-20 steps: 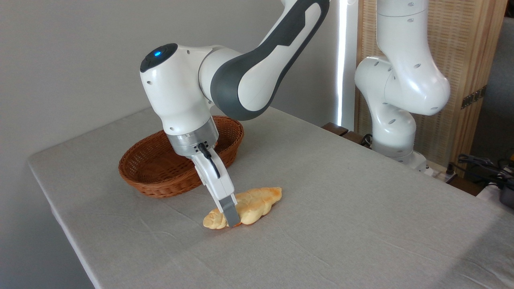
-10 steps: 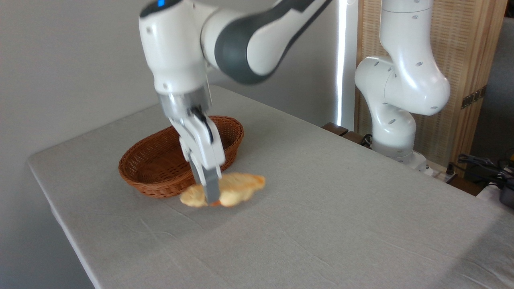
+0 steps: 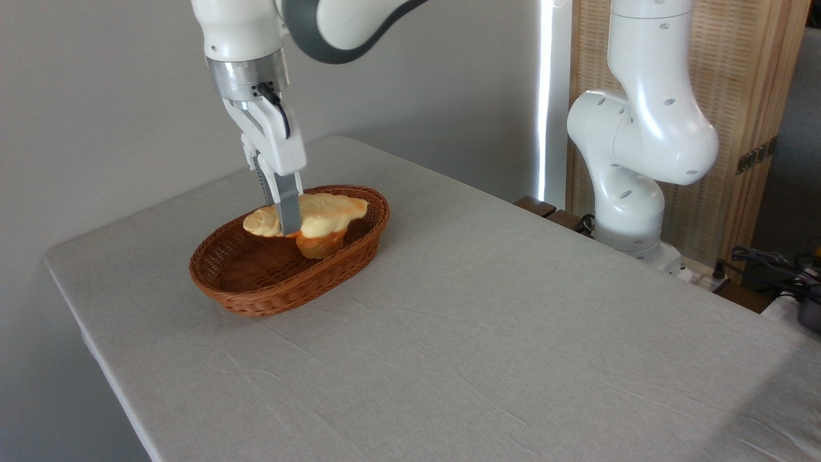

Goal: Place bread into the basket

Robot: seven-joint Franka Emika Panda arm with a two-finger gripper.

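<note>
The gripper [image 3: 287,221] hangs from the arm [image 3: 244,38] over the basket [image 3: 256,289], its fingers [image 3: 288,202] pointing down and pinched on the bread [image 3: 324,215]; the near finger, grey at its tip, crosses the front of the loaf a little left of its middle, and the far finger is hidden behind it; the bread is held roughly level, lengthwise along the basket, its pale left tip jutting out past the finger and its browner right end reaching toward the far right part of the rim; it sits at about rim height above the basket's right half, and a separate orange-brown, muffin-like piece sits in the basket below it; whether the loaf's underside touches that piece cannot be told from this view; the basket stands on the grey cloth of the table [image 3: 487,333], toward the back left corner, with its left half showing bare weave; the arm's base [image 3: 632,192] rises at the table's right rear edge, in front of a slatted wooden screen [image 3: 750,83]; some dark cables [image 3: 770,266] lie beyond the right edge.
</note>
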